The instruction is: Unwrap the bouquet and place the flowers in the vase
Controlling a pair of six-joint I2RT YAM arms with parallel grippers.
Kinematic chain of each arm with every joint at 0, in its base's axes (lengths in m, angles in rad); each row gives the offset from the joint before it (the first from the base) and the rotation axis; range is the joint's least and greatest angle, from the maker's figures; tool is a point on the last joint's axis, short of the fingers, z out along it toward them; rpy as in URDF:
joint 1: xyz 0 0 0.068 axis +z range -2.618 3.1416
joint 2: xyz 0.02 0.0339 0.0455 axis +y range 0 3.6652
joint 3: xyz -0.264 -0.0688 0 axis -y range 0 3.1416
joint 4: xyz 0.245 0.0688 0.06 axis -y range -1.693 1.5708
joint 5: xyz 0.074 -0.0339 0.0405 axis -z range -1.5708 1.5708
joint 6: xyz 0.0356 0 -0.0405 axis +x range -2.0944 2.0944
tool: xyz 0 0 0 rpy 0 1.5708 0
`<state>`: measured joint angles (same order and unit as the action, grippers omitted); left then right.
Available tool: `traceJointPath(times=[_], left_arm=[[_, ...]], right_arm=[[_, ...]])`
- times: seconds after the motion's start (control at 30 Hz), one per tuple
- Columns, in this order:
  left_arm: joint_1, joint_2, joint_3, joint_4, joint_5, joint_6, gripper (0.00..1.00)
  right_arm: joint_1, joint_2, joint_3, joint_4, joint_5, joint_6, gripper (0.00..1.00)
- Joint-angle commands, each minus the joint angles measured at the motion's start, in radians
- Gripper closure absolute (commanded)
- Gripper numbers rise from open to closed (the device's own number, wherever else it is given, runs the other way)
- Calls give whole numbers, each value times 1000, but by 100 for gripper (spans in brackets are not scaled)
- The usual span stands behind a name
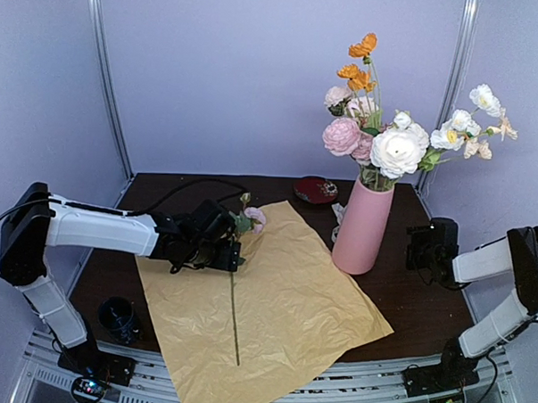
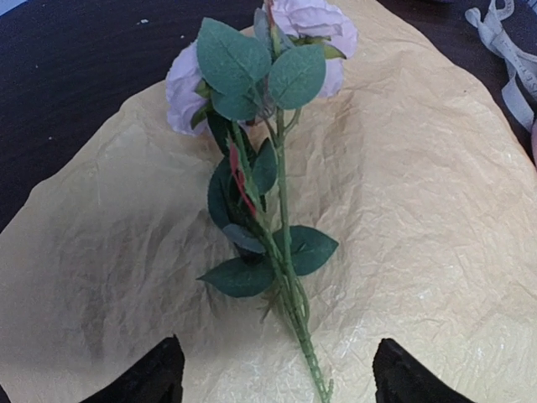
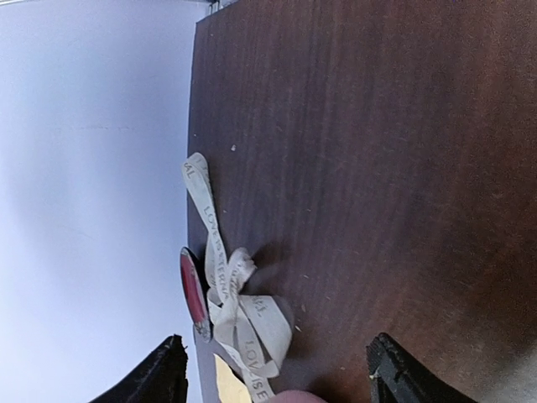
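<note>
Nearest the top camera sit the two arm bases at the near edge of the table (image 1: pixel 416 302), with a dark blue cup (image 1: pixel 119 318) by the near left corner. The opened tan paper (image 1: pixel 291 301) is spread over the table's middle. On it lies one loose flower (image 1: pixel 235 312), its thin stem running from near the front edge straight back to pink blooms at the far end. The left gripper (image 1: pixel 231 252) hangs over the upper stem, just below the blooms. The right gripper (image 1: pixel 430 249) sits well apart near the right edge, beyond the pink vase (image 1: pixel 362 228). The vase stands upright just off the paper's right side and already holds the other flowers (image 1: pixel 392 144). A dark red dish (image 1: pixel 316 189) sits toward the far edge. From the left wrist, the black fingertips (image 2: pixel 155 374) stand spread wide, one on each side of the stem and not touching it. The stem's long axis runs away from the hand, so the jaws cross it squarely. I judge that a straight descent and pinch comes next, then a carry rightward to the vase. From the right wrist, its fingers (image 3: pixel 159 374) are likewise apart with nothing between them, over bare table, and the cream ribbon (image 3: pixel 235 311) lies loose beside the dish.
</note>
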<state>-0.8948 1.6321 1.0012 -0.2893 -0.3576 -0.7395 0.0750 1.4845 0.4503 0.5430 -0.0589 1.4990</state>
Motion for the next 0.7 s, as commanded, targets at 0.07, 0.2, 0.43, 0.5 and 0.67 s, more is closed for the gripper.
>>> traceJointPath(times=[0.07, 0.2, 0.43, 0.5, 0.67], left_arm=[[19, 131, 118, -51, 63, -23, 31], [26, 191, 155, -68, 62, -32, 37], [31, 274, 188, -90, 34, -41, 54], [31, 287, 189, -89, 45, -44, 61], [31, 288, 186, -88, 40, -48, 86]], right_arm=[[-13, -146, -95, -122, -93, -148, 27], [-12, -264, -128, -200, -127, -216, 27], [-8, -458, -158, -364, -222, -356, 27], [2, -520, -166, -426, -241, -398, 27], [37, -723, -167, -554, -246, -470, 28]])
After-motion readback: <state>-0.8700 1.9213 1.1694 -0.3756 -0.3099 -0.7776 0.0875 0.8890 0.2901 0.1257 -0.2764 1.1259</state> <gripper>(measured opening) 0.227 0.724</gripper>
